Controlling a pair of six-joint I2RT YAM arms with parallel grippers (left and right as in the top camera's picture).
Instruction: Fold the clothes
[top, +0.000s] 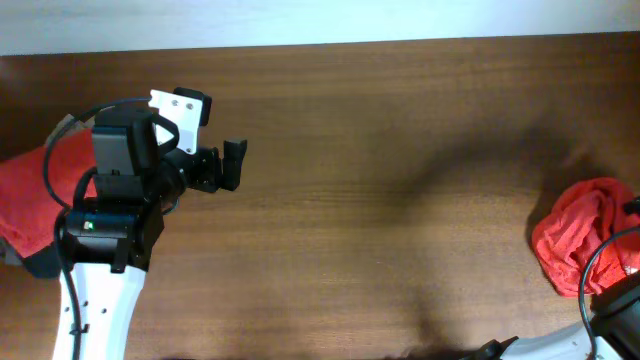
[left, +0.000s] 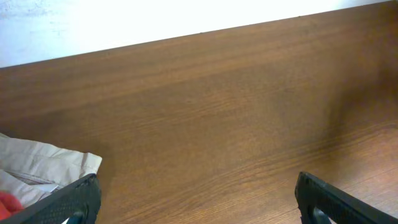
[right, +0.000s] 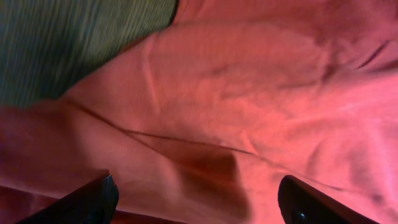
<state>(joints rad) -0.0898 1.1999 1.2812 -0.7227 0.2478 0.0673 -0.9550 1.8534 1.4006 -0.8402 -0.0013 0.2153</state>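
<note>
A crumpled red garment (top: 580, 240) lies at the table's right edge. It fills the right wrist view (right: 236, 106), close under my right gripper (right: 199, 202), whose fingers are spread wide above the cloth. In the overhead view the right gripper itself is hidden at the frame's right edge. My left gripper (top: 232, 165) is open and empty over bare wood left of centre; its fingers (left: 199, 202) are spread wide in the left wrist view. A second red cloth (top: 25, 195) lies at the far left, partly under the left arm.
A beige-white cloth (left: 43, 165) shows at the left wrist view's lower left beside a bit of red. The brown wooden table (top: 400, 180) ends at a white wall along the far edge (top: 320, 22).
</note>
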